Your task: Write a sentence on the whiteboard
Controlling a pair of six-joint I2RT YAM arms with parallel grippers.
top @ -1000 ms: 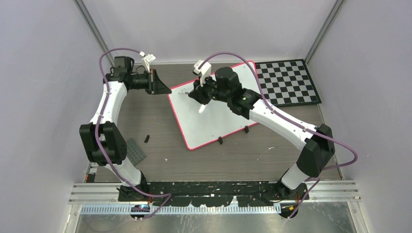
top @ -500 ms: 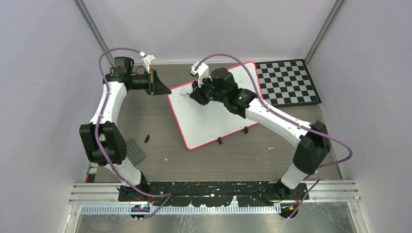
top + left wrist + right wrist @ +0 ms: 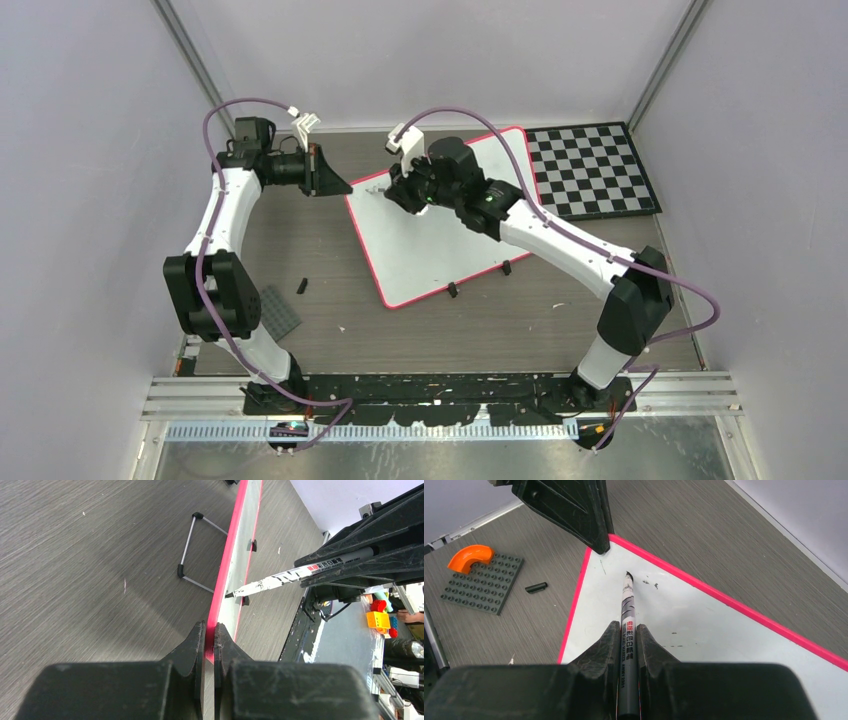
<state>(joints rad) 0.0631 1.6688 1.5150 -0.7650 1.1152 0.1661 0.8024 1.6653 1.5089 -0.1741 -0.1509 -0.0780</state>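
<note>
The whiteboard (image 3: 430,245) is propped at a slant above the table, white with a red-pink rim; it also shows in the right wrist view (image 3: 704,620) and edge-on in the left wrist view (image 3: 235,540). My left gripper (image 3: 340,186) (image 3: 210,630) is shut on the board's far-left corner rim. My right gripper (image 3: 400,195) (image 3: 628,627) is shut on a white whiteboard marker (image 3: 628,610) (image 3: 300,572), whose tip rests near that corner. Only a few small black specks (image 3: 649,584) show on the board; no sentence shows.
A black-and-white checkerboard mat (image 3: 590,170) lies at the back right. A dark grey studded plate (image 3: 278,312) (image 3: 481,582) with an orange curved piece (image 3: 471,556) and a small black part (image 3: 301,285) (image 3: 536,587) lie left of the board. Black clip feet (image 3: 453,289) stand on its near edge.
My right gripper has moved slightly left and down with the marker, toward the corner that my left gripper holds. The left arm has not moved.
</note>
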